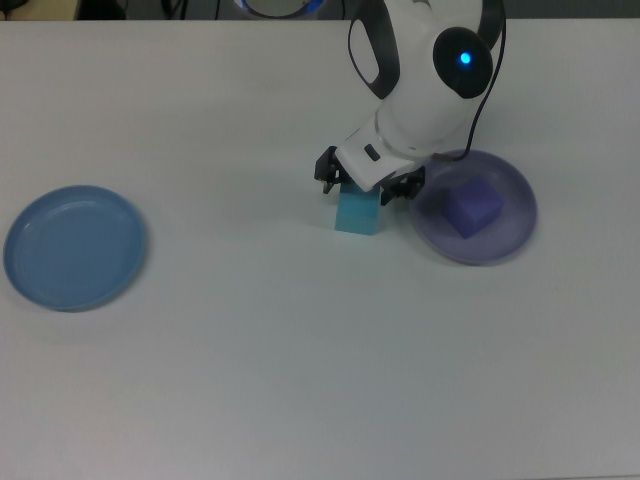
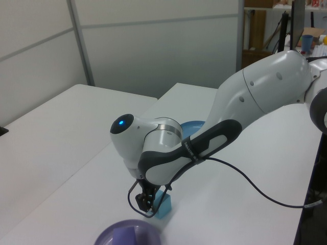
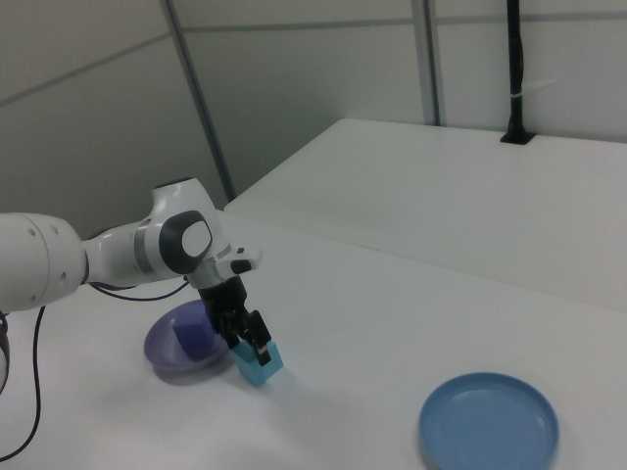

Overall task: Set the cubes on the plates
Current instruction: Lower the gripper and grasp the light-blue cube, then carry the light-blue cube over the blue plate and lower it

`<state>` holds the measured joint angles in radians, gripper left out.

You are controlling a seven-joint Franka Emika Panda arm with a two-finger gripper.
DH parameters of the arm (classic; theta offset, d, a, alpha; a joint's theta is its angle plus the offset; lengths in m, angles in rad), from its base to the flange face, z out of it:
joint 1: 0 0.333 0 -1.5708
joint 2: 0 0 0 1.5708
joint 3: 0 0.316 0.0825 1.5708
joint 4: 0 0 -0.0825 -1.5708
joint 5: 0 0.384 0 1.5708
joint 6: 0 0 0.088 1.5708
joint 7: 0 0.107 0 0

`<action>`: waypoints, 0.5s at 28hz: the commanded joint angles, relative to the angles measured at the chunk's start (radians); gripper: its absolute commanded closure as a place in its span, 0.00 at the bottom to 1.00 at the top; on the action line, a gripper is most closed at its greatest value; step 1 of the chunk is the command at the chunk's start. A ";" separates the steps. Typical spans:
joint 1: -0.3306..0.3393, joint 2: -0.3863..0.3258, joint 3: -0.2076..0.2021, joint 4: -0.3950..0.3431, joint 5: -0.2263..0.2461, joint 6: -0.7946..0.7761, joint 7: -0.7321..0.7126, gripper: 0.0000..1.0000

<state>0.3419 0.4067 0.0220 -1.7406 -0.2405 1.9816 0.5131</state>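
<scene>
One open claw [image 1: 364, 191] straddles the cyan cube [image 1: 357, 213].

Two plates sit well apart on the worktop [image 1: 300, 350]: one plate [image 1: 75, 247] at the top view's left, the other plate [image 1: 473, 207] at the top view's right with a cube [image 1: 473, 207] on it. A second cube [image 1: 357, 213] rests on the worktop just beside that plate, with the end effector [image 1: 368, 188] straddling it.
</scene>
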 commanded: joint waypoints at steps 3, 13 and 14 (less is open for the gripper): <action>-0.029 0.012 -0.007 -0.016 0.046 0.049 -0.022 0.70; -0.179 -0.071 -0.017 0.006 0.082 0.043 -0.131 1.00; -0.207 -0.075 -0.017 0.019 0.095 0.040 -0.157 1.00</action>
<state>0.2535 0.4127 0.0105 -1.7294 -0.2025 2.0163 0.4856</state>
